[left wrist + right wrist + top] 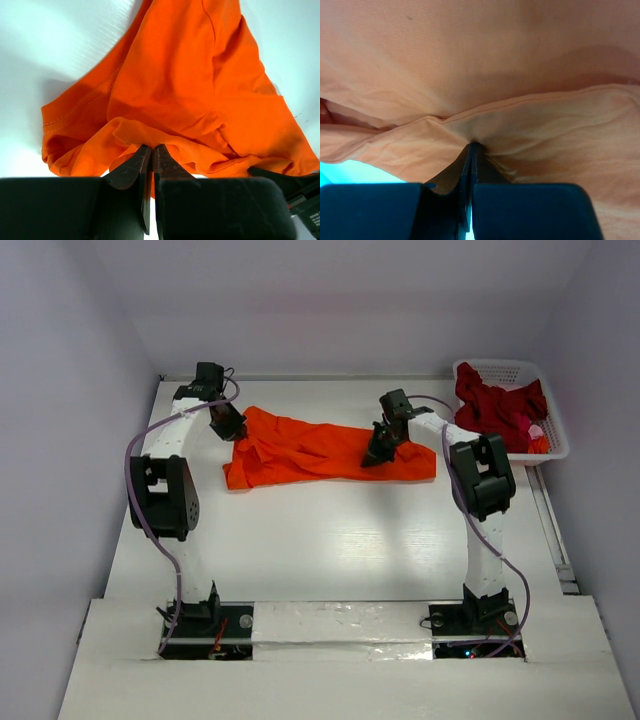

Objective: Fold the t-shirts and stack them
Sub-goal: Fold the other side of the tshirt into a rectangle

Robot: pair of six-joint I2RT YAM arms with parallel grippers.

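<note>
On orange tee (300, 450) edges: L fingers (131, 169), R fingers (451, 175), tight.

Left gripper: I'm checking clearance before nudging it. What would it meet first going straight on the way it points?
The orange t-shirt: the left gripper looks shut on a fold of it, with more orange cloth directly ahead.

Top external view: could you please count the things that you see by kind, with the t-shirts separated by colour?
orange t-shirt: 1
dark red t-shirt, in the basket: 1
white basket: 1
grippers: 2, the left gripper and the right gripper, each shut on the orange t-shirt
Total: 5
Small pink and orange bits of cloth in the basket are too small to identify and are not counted.
</note>
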